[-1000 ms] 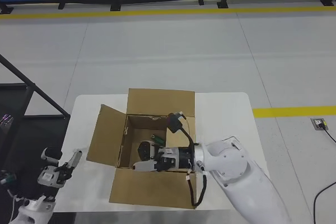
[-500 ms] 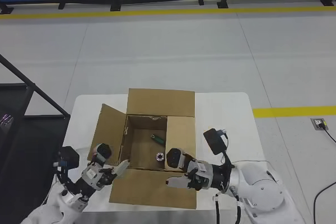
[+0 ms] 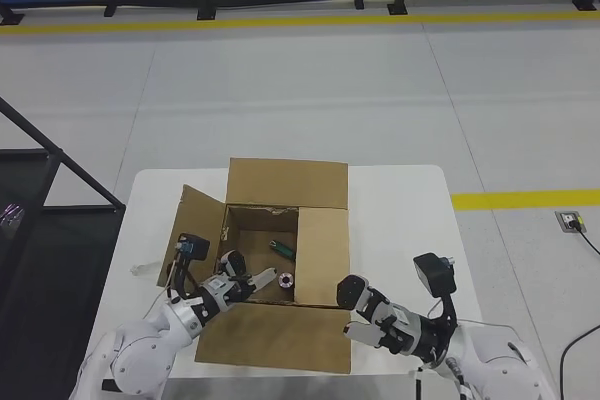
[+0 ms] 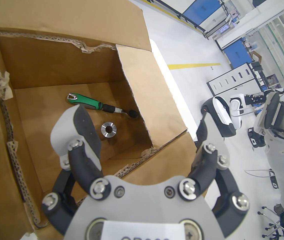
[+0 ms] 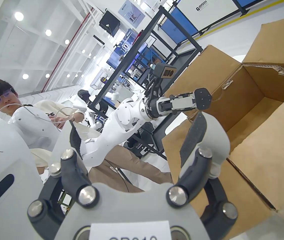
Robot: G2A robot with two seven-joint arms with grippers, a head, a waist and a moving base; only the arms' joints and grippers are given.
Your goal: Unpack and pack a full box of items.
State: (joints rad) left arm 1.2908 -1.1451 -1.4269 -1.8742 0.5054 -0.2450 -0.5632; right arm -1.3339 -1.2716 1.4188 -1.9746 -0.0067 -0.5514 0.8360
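Left wrist view, brown cardboard box (image 4: 56, 63), open-topped, ragged torn edges

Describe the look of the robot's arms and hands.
The left arm and right arm are smooth white shells with black joints. The left hand and right hand match: a grey metal plate with silver screws and a white label, black linkages, two white-backed fingers with black pads. A black camera box with cables sits on each wrist.

A white rectangular table (image 3: 400, 210) stands on a pale grey glossy floor (image 3: 280, 90). Beyond the table runs a long yellow floor stripe (image 3: 280, 20). A shorter yellow stripe (image 3: 535, 199) and a grey floor socket (image 3: 568, 221) lie right of it, and a black metal frame (image 3: 80, 207) left of it.
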